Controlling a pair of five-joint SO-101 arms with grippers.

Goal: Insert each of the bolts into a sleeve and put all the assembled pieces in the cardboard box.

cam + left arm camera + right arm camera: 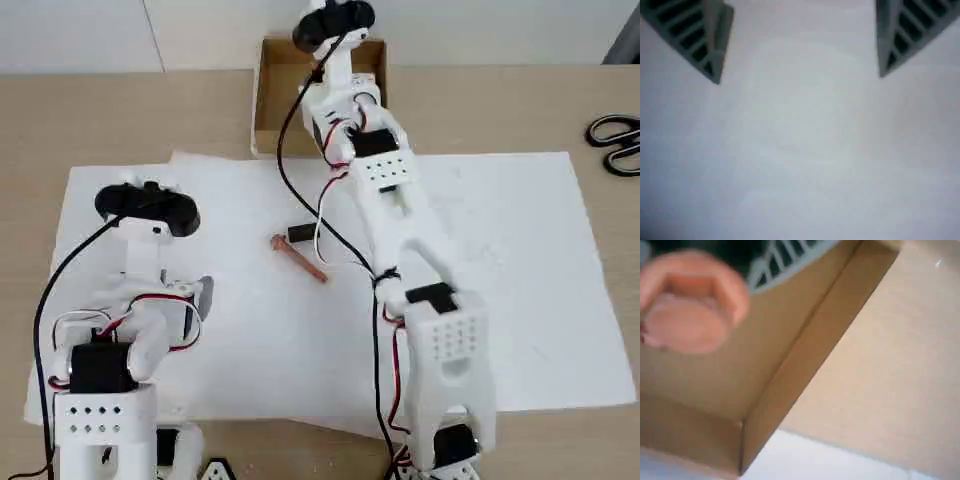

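Note:
My right gripper hangs over the open cardboard box at the table's far edge. It is shut on a copper-coloured bolt, whose hexagonal head shows close up beside a grey finger, above the box's inner floor. Something dark sits behind the bolt head; I cannot tell whether it is a sleeve. Another copper bolt lies on the white paper mid-table, with a short black sleeve just beyond its head. My left gripper is open, low over bare paper at the near left.
A large white paper sheet covers most of the wooden table. Black scissors lie at the far right edge. The right arm stretches across the middle of the sheet towards the box.

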